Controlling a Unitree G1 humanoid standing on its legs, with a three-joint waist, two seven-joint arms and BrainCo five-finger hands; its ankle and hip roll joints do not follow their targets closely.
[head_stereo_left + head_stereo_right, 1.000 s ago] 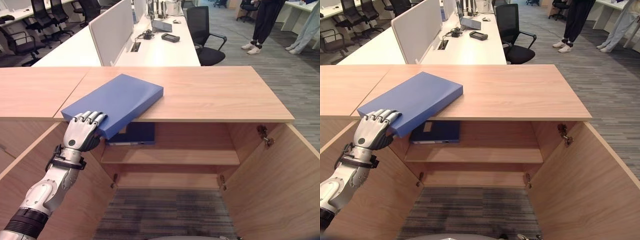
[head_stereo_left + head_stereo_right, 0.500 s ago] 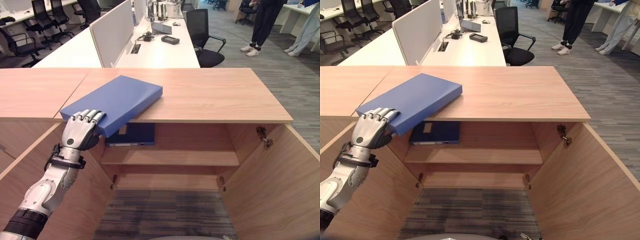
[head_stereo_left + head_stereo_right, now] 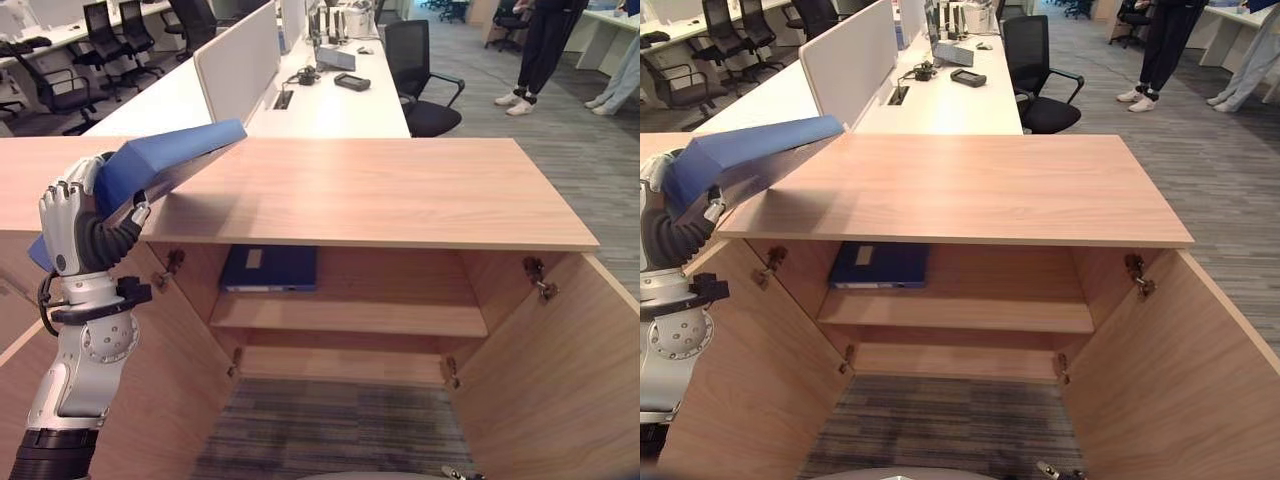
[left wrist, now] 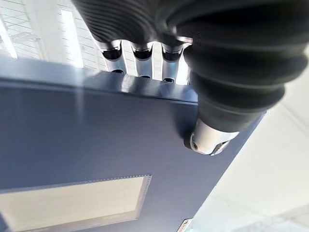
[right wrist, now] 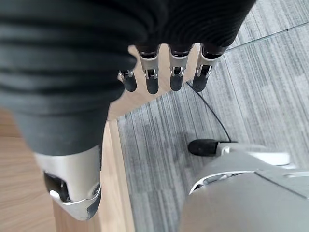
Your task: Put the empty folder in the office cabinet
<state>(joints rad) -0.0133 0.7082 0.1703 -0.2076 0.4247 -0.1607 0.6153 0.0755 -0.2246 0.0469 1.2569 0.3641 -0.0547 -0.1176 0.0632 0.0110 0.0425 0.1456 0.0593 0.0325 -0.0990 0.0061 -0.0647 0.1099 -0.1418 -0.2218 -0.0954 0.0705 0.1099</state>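
Blue folder (image 3: 165, 158) lifted at left end of wooden cabinet top (image 3: 380, 190), tilted, far edge near top's left edge. Left hand (image 3: 75, 215) clamped on folder's near end, fingers over upper edge, thumb (image 4: 210, 140) pressed on face. Cabinet (image 3: 540, 380) doors open; second blue folder (image 3: 270, 268) flat on upper shelf. Right hand (image 5: 164, 72) hangs above floor, fingers relaxed, holding nothing.

Wooden cabinet top (image 3: 400, 190), blue folder's (image 3: 165, 165) far edge resting on it, dark folder (image 3: 270, 268) on upper shelf (image 3: 400, 318)
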